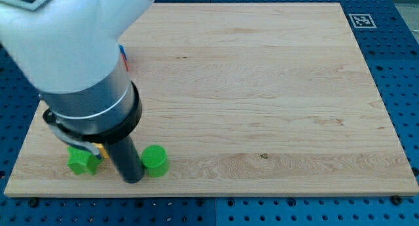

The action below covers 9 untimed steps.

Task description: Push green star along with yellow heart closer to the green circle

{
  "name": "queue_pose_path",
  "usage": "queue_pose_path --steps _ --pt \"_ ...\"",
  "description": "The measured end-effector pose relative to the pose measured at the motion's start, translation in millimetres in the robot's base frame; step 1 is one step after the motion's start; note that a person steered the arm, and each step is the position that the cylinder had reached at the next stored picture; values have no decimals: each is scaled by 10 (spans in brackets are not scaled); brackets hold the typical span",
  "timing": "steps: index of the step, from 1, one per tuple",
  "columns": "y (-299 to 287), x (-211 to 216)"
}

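Note:
The green star [80, 160] lies near the board's bottom left corner. A yellow block, probably the yellow heart [99, 149], shows only as a sliver just to its upper right, mostly hidden behind my arm. The green circle [156, 160] lies a short way to the right of them. My rod comes down between the star and the circle, and my tip [132, 180] rests on the board just left of the green circle, touching or nearly touching it.
The wooden board [262, 88] lies on a blue pegboard table. A red and blue block [124, 57] peeks out behind my arm at the upper left. A black-and-white marker tag [361, 20] sits at the board's top right corner.

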<state>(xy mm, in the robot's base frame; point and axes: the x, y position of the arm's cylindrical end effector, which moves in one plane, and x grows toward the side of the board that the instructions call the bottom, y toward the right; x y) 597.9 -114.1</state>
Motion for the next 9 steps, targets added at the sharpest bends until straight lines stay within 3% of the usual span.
queue_pose_path --steps 1,3,5,6,7,9 --pt "-32 -106" --pt "-505 199" --pt "-1251 154" --pt "-1225 140" --pt "-1122 -168" --pt "-619 -374"
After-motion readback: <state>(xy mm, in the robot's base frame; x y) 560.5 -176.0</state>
